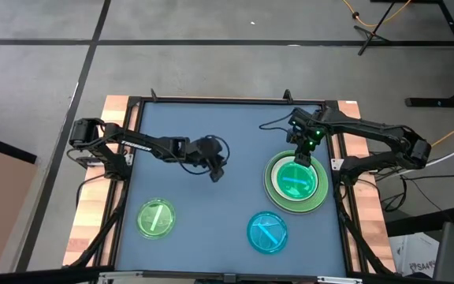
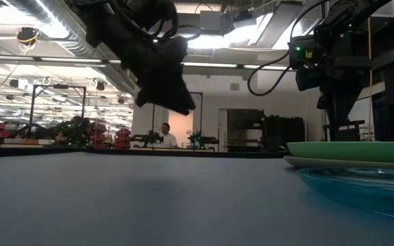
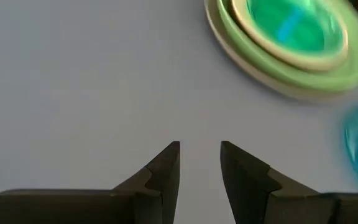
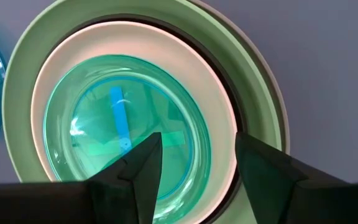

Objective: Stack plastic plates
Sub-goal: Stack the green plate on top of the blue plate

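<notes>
Now my right gripper (image 1: 300, 155) hangs open and empty right over the stack (image 1: 295, 181) on the right side. My left gripper (image 1: 215, 172) hangs open too, mid-table. Two plates wait near the front — a small green plate (image 1: 156, 218) and a small blue plate (image 1: 267, 232). I should go low and slow, pinch one rim gently, and set it down centered.

A stack of plates (image 1: 296, 183) sits on the right side of the tabletop (image 1: 235, 142), the right end effector (image 1: 301, 156) over its far edge. Two single plates lie nearer the front: one (image 1: 156, 218) at left, one (image 1: 267, 232) just before the stack
</notes>
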